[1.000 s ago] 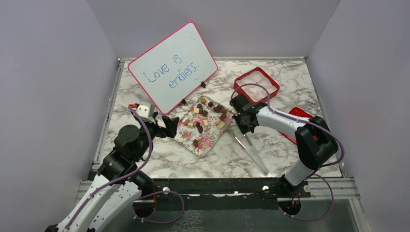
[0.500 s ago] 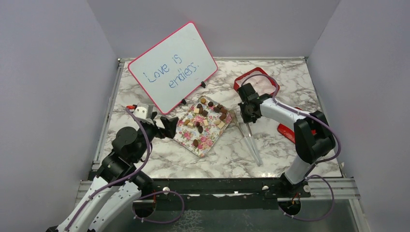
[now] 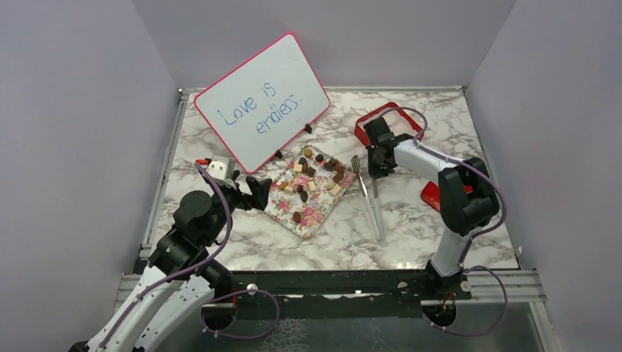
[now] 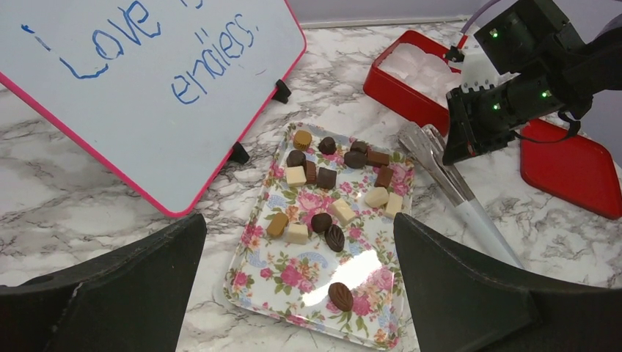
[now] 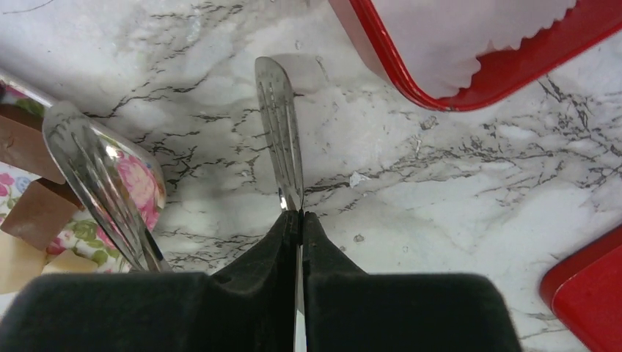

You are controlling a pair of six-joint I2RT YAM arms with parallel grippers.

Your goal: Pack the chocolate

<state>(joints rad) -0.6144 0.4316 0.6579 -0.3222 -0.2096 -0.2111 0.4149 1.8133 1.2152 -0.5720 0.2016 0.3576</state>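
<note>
The chocolate is several dark, mid-brown and cream pieces lying on the floral tray, which also shows in the top view. My left gripper is open and empty, hovering at the tray's near-left side. My right gripper is shut on one arm of the metal tongs, low over the table between the tray and the red box. The tongs' other arm lies over the tray's edge. In the top view the tongs trail toward me from the right gripper.
A pink-framed whiteboard reading "Love is endless" stands at the back left. The red box, lined with white paper, sits behind the right gripper. Its red lid lies to the right, partly under the arm.
My right gripper has moved back toward the red box, dragging the tongs with it and swinging them straighter. The left arm has barely moved.
</note>
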